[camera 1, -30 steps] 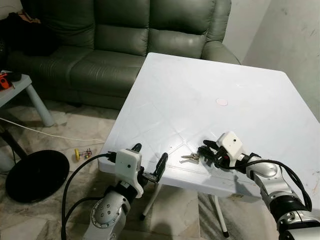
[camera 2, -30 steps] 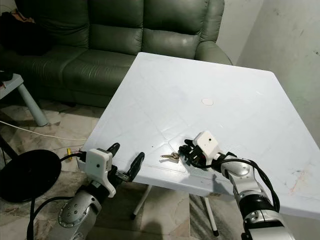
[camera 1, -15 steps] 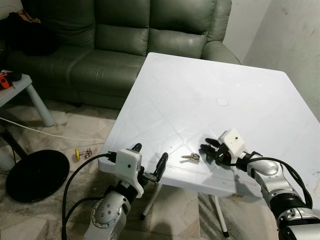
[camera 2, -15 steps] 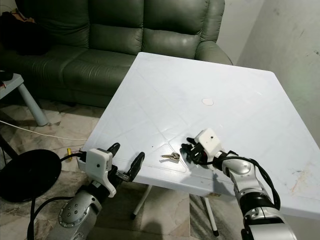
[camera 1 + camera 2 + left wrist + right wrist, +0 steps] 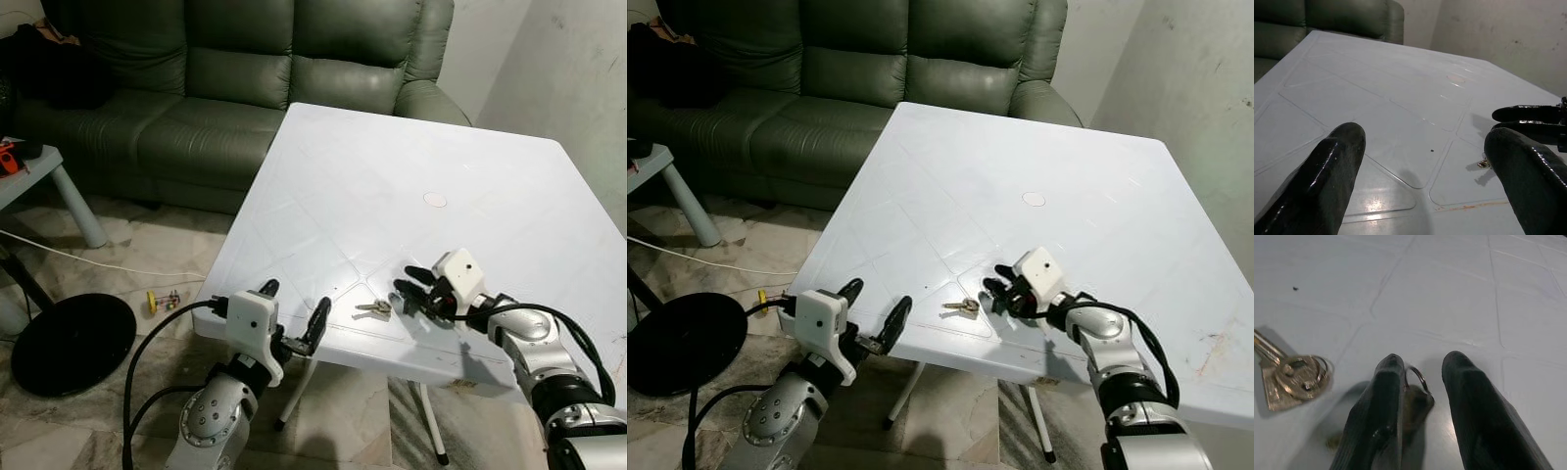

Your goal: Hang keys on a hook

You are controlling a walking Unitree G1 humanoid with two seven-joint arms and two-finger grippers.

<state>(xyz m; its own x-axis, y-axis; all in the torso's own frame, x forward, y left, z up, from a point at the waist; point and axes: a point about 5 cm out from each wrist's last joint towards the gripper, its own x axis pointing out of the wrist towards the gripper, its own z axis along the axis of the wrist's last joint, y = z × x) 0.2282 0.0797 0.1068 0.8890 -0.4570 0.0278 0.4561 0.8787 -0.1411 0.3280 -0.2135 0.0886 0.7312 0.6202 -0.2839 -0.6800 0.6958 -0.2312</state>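
A small bunch of brass keys [image 5: 373,308] lies flat on the white table [image 5: 411,166], close to its front edge. My right gripper [image 5: 404,284] hovers just to the right of the keys, open, with its fingertips low over the tabletop. In the right wrist view the keys [image 5: 1293,377] lie off to one side, and a small metal ring [image 5: 1419,377] sits on the table between the fingers [image 5: 1386,396]. My left gripper [image 5: 292,318] is open at the table's front left edge, its fingers [image 5: 1337,161] spread wide and holding nothing.
A dark green sofa [image 5: 225,78] stands behind the table. A faint round pink mark [image 5: 435,200] shows on the tabletop. On the floor to the left are a black disc [image 5: 69,343], a white cable [image 5: 88,259] and a grey side table [image 5: 39,171]. A wall closes the right side.
My right gripper has barely moved and is still just to the right of the keys. The keys stayed where they were, and the left arm barely moved.
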